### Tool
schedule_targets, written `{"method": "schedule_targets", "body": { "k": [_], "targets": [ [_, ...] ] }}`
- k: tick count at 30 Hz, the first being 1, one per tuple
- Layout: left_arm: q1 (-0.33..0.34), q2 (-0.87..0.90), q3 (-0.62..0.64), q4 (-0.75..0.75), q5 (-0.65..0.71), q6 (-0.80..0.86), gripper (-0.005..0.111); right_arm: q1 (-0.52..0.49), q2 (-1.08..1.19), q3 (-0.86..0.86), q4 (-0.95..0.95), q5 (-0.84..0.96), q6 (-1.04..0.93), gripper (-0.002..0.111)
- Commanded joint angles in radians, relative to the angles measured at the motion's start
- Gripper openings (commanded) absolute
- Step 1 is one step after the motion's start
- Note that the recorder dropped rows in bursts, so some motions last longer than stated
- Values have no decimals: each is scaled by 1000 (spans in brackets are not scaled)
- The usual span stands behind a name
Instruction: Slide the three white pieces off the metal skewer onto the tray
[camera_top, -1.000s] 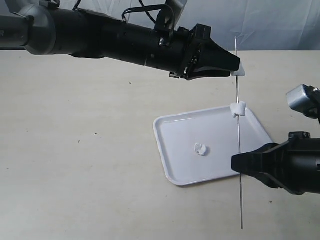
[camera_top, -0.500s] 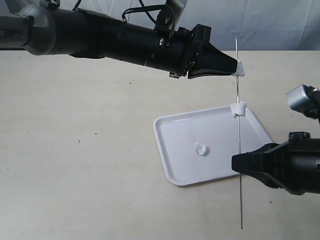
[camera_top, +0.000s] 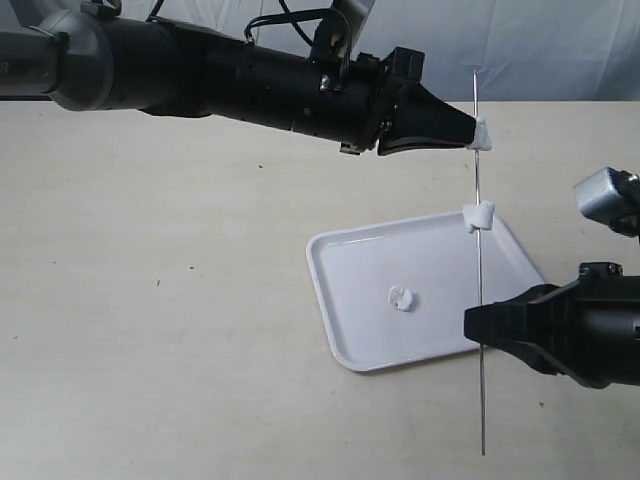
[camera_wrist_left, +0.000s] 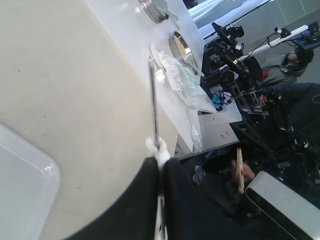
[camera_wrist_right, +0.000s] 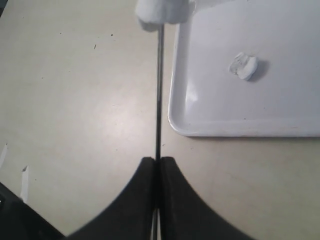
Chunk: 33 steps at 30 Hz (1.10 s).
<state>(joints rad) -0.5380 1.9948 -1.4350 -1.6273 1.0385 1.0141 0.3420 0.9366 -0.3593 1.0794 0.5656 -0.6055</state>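
Touching left hand (camera_top: 468, 134), piece (camera_top: 484, 135) on skewer (camera_top: 480, 265)

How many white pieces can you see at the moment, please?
3. The loose piece lies on the tray; the lower piece sits on the metal skewer; the upper piece is higher on it, at the tips of the left gripper.

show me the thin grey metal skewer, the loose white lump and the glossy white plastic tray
thin grey metal skewer (camera_top: 478, 260), exterior view, mid-shaft
white lump in the tray (camera_top: 402, 297), exterior view, its centre
glossy white plastic tray (camera_top: 440, 265), exterior view, bare floor
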Motion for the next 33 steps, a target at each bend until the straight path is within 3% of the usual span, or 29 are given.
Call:
{"method": "schedule_targets", "body": {
  "k": [1,24,28,33],
  "targets": [
    [-2,-6,-9,-59,-34,16,0,-2,-2,16,3,29,-3,-1],
    [21,-6,-26,-107,-183,94,0,-2,-2,45,3,118,-13,-1],
    [65,-6,-30,13,-183,13,0,-2,-2,45,-3,118,-13,-1],
    [79,-6,-17,398,-185,-179,0,-2,-4,45,-21,59,-13,-1]
  ]
}}
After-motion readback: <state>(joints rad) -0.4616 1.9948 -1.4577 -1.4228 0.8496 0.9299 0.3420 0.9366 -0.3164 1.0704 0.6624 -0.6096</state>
